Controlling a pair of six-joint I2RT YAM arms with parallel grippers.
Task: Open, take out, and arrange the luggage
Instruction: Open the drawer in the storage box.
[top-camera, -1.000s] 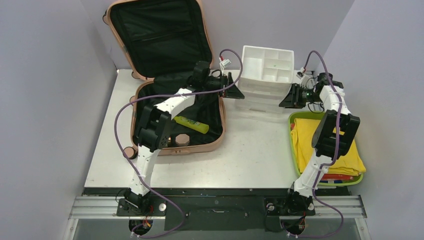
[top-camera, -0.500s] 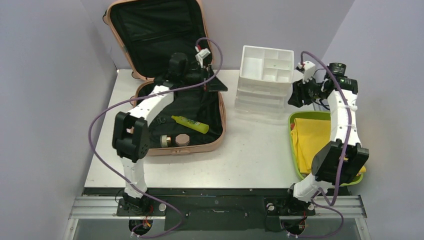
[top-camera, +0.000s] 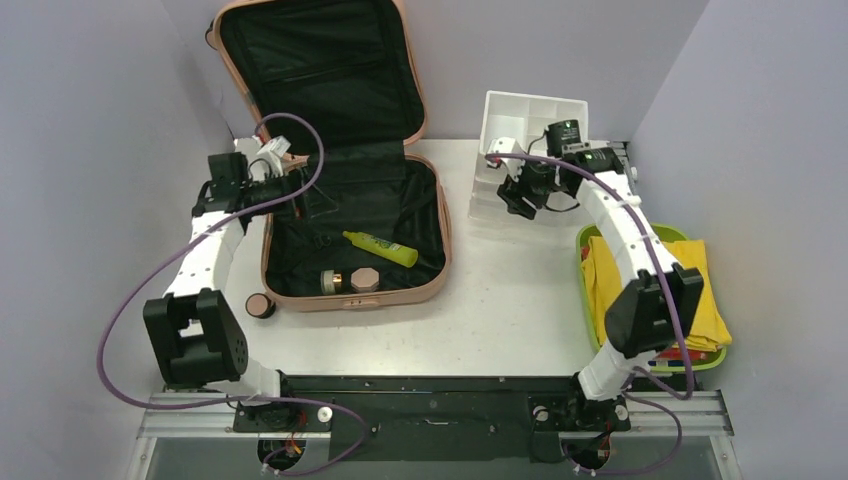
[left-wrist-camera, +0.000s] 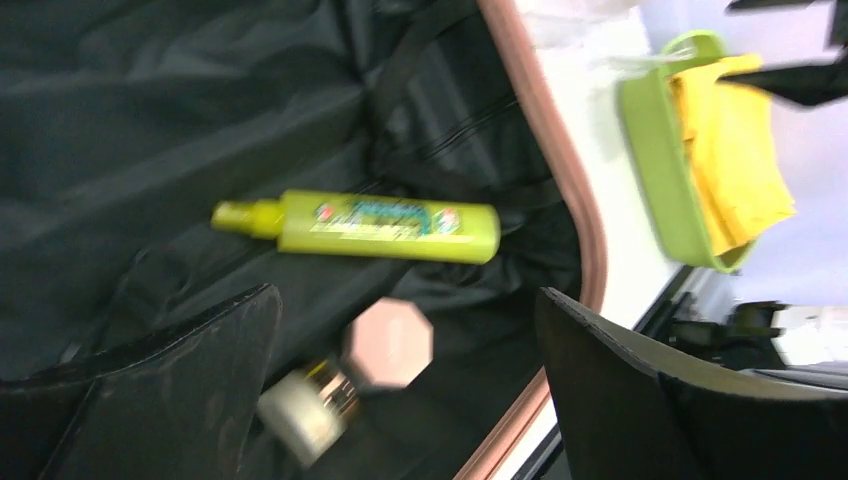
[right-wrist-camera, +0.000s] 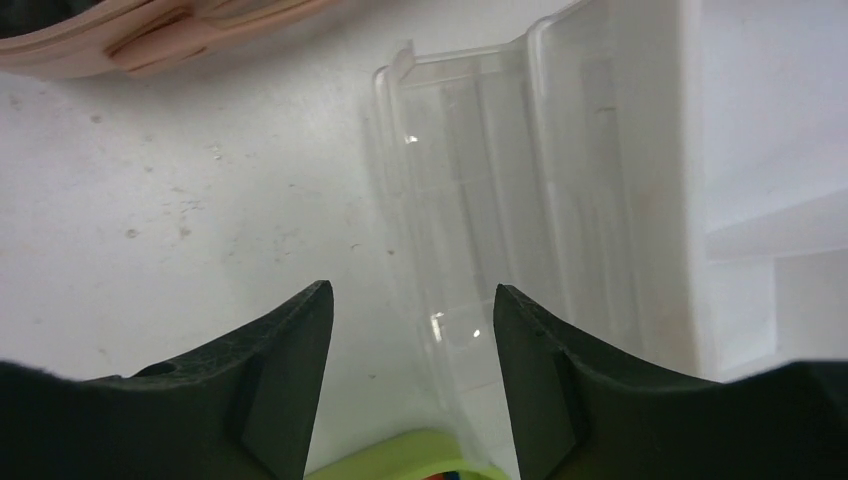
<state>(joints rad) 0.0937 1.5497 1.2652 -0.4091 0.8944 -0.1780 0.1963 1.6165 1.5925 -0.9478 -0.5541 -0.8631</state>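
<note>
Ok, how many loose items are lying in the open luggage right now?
3: a lime-green spray bottle mid-shell, then a pink octagonal piece and a small gold-banded jar side by side near the luggage front wall. Lining folds may hide more.

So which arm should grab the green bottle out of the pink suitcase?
Left. The open left gripper hangs at the suitcase's left rim, with the bottle just ahead of it. The right gripper is away by the white organizer.

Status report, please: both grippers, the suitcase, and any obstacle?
Left gripper open, empty, above salmon-pink hard-shell suitcase, lid up. Lime-green spray bottle inside it. Right gripper open, empty, facing clear plastic drawer unit. No obstacle seen.
</note>
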